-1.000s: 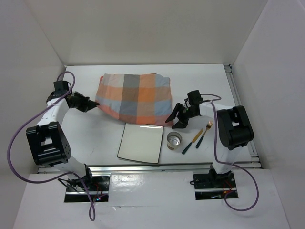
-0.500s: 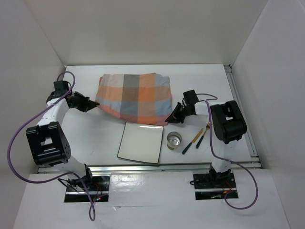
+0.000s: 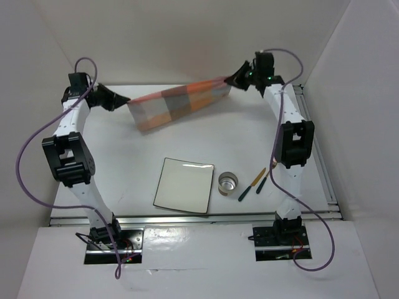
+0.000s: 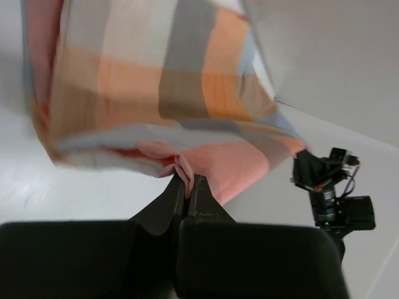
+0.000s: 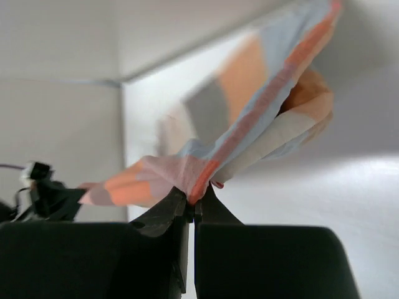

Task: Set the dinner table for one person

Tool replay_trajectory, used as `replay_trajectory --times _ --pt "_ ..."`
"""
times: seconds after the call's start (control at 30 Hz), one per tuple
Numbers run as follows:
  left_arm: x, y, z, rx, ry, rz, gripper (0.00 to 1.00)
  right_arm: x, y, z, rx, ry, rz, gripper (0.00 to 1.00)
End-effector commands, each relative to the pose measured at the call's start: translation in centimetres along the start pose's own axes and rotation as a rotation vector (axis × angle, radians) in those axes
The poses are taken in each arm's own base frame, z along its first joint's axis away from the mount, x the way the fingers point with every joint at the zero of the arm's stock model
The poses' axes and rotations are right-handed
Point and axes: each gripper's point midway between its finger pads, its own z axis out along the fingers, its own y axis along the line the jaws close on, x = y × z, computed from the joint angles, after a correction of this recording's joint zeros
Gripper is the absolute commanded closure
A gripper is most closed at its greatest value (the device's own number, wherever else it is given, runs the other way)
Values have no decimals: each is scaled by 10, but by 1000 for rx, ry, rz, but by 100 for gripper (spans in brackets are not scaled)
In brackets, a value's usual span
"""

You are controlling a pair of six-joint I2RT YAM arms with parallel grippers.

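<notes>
Orange, grey and blue checked cloth (image 3: 177,103) hangs stretched in the air above the far edge of the dinner table (image 3: 118,168). Each end is pinched in clenched jaws: the left gripper (image 3: 124,100) grasps one bunched corner, and the right gripper (image 3: 230,80) grasps the other, held higher. Drawn taut between both arms, it appears ready to be spread flat as a place mat. A white square plate (image 3: 184,185), a metal cup (image 3: 228,182) and cutlery (image 3: 246,191) sit along the table's near edge, right of centre, seemingly parked there until the cloth is laid.
</notes>
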Motion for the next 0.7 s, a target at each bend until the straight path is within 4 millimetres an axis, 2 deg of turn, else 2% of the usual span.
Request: replay_trajectory --times 0.0,0.03,0.07,0.13,0.17,0.2,0.23,0.27,0.3,0.33,0.37,0.4,0.43,0.47,0.5,0.53,0.6,0.63,0.67 --pt "-16 -84 -19 195 -25 183 100 -81 54 -52 -117 -171 -70 100" --pt "-18 -98 -26 225 -34 209 100 -83 59 -55 -135 -176 -79 100" --pt "-17 -108 -32 243 -35 215 100 -93 75 -77 -164 -206 -85 100" --pt "-17 -127 -46 287 -52 256 100 -88 80 -91 -171 -215 -106 100" --pt "-14 -136 -54 316 -57 282 100 -91 103 -118 -212 -259 -147 100" --pt "-12 -140 -59 326 -65 294 100 -88 108 -129 -221 -268 -154 100" --pt "-3 -151 -74 356 -68 312 100 -78 98 -128 -199 -249 -153 100" --pt "2 -156 -82 376 -69 331 100 -75 100 -139 -193 -264 -170 100" --pt "6 -159 -88 388 -78 344 100 -75 117 -165 -213 -301 -190 100" --pt "12 -158 -91 397 -68 350 100 -72 119 -174 -214 -310 -222 100" --pt "21 -167 -108 418 -86 384 100 -65 113 -178 -191 -306 -221 100" --pt "24 -172 -117 430 -99 412 100 -61 112 -187 -172 -310 -226 100" --pt "31 -168 -121 413 -92 422 100 -55 119 -207 -175 -322 -259 100" --pt "36 -168 -127 412 -95 436 100 -52 118 -215 -158 -331 -267 100" --pt "42 -173 -145 424 -121 464 100 -50 119 -225 -144 -346 -280 100" --pt "44 -169 -151 417 -131 478 100 -42 118 -244 -130 -351 -297 100" --pt "50 -168 -166 417 -151 487 100 -37 113 -262 -93 -373 -307 100" --pt "56 -172 -182 431 -178 516 100 -27 118 -281 -96 -377 -309 100" --pt "55 -168 -187 425 -192 509 100 -23 116 -288 -83 -379 -317 100"
